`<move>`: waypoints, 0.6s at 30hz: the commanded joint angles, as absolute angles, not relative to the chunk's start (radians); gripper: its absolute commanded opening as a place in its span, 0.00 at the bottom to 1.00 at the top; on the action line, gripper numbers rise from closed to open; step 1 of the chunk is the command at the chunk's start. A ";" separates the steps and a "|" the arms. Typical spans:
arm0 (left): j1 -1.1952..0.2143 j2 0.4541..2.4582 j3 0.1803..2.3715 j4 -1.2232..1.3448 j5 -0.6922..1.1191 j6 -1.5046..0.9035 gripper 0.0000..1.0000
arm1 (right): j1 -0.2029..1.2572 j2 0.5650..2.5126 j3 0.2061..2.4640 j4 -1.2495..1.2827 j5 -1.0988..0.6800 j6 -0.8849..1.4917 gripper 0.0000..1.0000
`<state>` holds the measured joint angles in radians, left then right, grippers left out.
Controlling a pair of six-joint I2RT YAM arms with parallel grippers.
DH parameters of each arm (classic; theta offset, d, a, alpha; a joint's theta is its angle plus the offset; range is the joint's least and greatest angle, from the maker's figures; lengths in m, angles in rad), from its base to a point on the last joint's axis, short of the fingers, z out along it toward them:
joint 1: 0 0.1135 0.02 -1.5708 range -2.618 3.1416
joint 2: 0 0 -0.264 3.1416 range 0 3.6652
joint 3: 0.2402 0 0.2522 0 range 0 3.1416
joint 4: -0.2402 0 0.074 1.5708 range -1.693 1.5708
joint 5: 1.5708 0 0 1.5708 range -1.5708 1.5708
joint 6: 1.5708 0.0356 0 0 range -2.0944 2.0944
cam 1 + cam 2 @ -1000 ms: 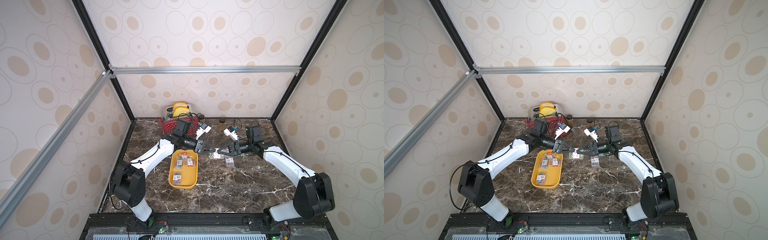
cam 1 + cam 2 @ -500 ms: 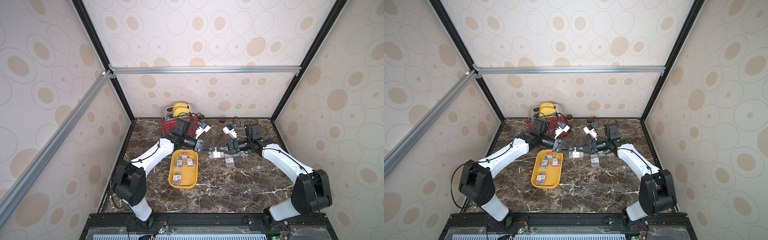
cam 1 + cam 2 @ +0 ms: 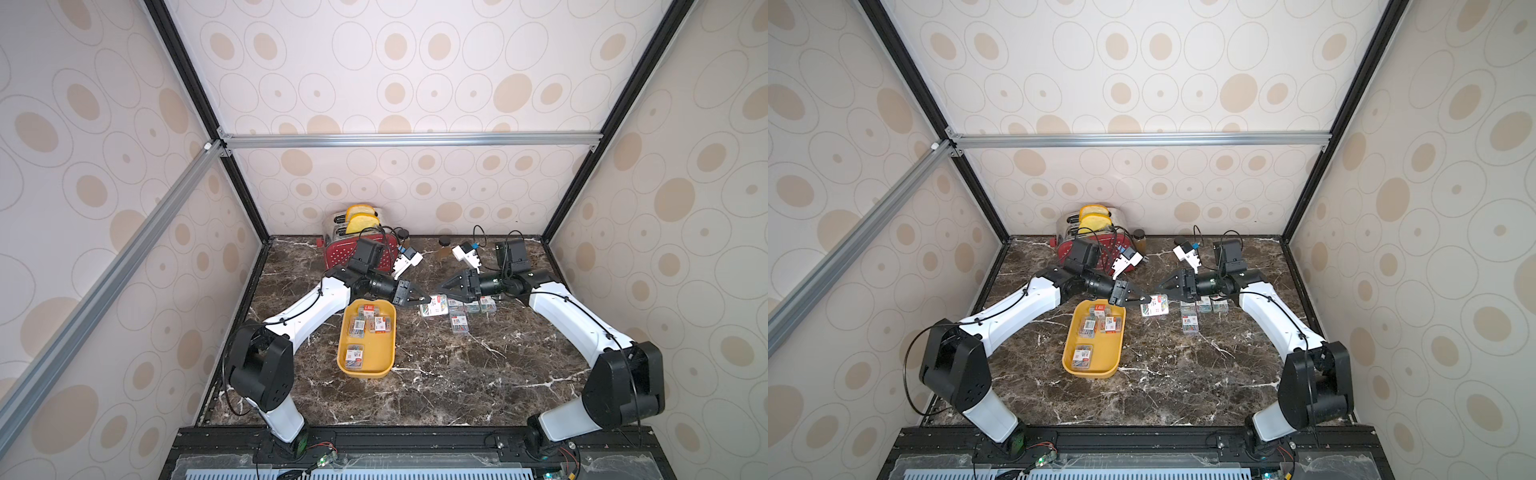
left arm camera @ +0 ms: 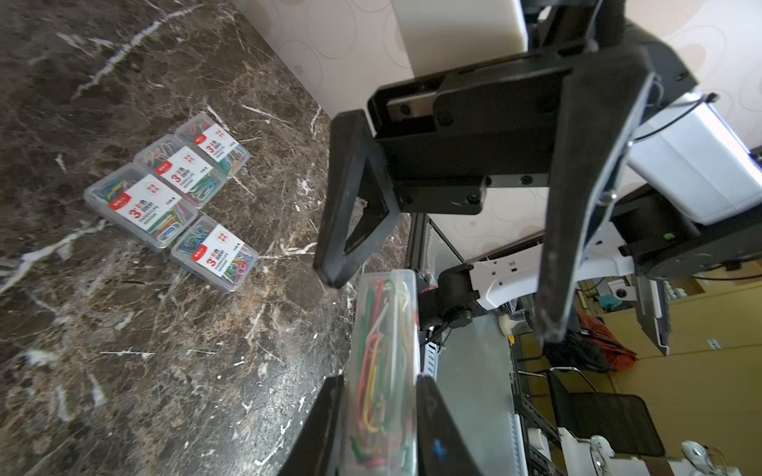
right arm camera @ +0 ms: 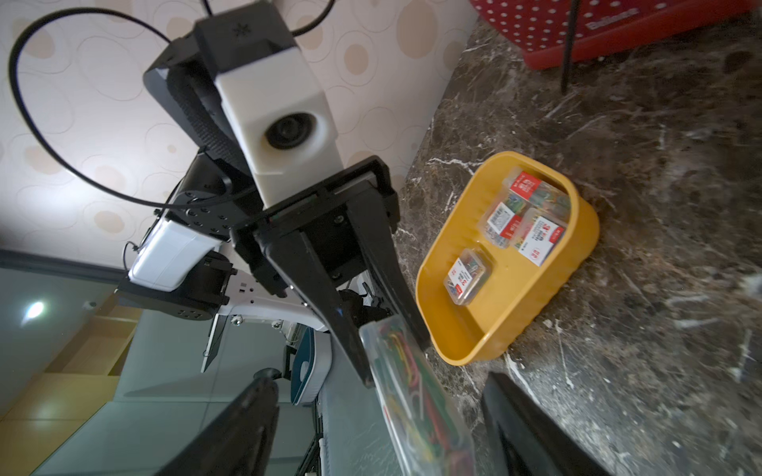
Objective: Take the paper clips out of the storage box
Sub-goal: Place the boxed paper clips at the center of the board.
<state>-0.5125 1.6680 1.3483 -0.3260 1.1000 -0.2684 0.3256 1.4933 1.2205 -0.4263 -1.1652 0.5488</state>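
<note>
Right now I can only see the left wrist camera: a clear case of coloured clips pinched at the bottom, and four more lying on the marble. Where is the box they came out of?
Observer: The yellow storage box lies on the robot's left half of the table, plain in both top views.
Operator: Is it empty yet?
Observer: No. Four cases of paper clips are inside: three bunched at its far end, and one alone nearer the robot's bases.
Operator: Anything else on that table?
Observer: A red, white-dotted toaster stands against the back wall, with yellow slices in its slots.
</note>
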 commanded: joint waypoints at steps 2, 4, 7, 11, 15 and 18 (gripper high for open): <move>-0.517 1.617 1.315 -0.213 0.949 -0.304 0.00 | 0.304 1.438 1.320 -0.679 -0.963 0.557 0.85; -0.517 1.607 1.290 -0.145 0.890 -0.325 0.00 | 0.305 1.437 1.341 -0.741 -0.898 0.623 0.84; -0.529 1.610 1.275 -0.087 0.794 -0.313 0.00 | 0.304 1.412 1.300 -0.676 -0.881 0.793 0.84; -0.556 1.621 1.267 -0.034 0.673 -0.287 0.00 | 0.310 1.375 1.238 -0.565 -0.825 0.980 0.84; -0.586 1.625 1.255 0.013 0.586 -0.266 0.00 | 0.319 1.368 1.208 -0.520 -0.772 1.057 0.85; -0.607 1.631 1.251 0.040 0.543 -0.262 0.00 | 0.323 1.365 1.183 -0.468 -0.724 1.118 0.85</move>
